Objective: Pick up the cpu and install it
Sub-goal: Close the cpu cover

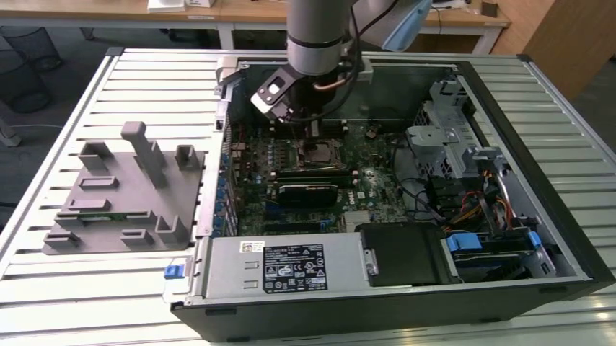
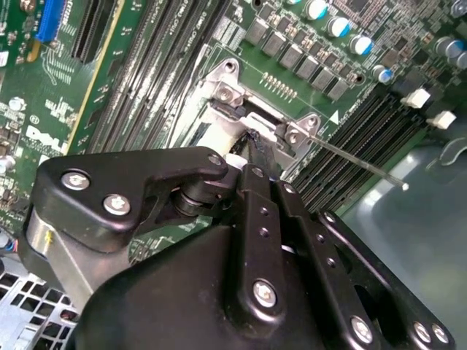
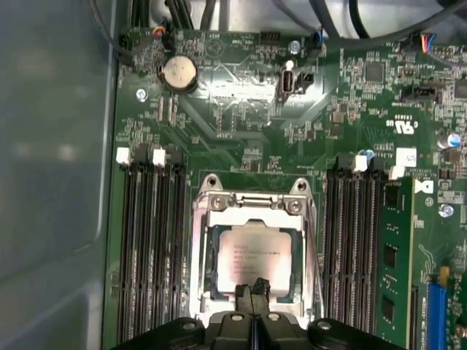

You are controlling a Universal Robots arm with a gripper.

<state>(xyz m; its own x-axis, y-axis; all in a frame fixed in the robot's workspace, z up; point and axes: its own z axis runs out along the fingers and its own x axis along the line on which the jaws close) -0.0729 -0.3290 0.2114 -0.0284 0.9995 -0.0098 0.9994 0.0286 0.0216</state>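
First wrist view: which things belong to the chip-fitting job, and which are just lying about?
Job in hand:
cpu
socket frame
gripper

Lying about:
green memory stick
coin battery
memory slots

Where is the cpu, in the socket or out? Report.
In: the cpu lies flat inside the socket frame, pale top up.

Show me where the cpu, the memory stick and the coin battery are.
cpu [image 3: 252, 255], first wrist view, middle of its silvery top.
memory stick [image 3: 395, 281], first wrist view, its green board midway along.
coin battery [image 3: 179, 73], first wrist view, centre of its round face.
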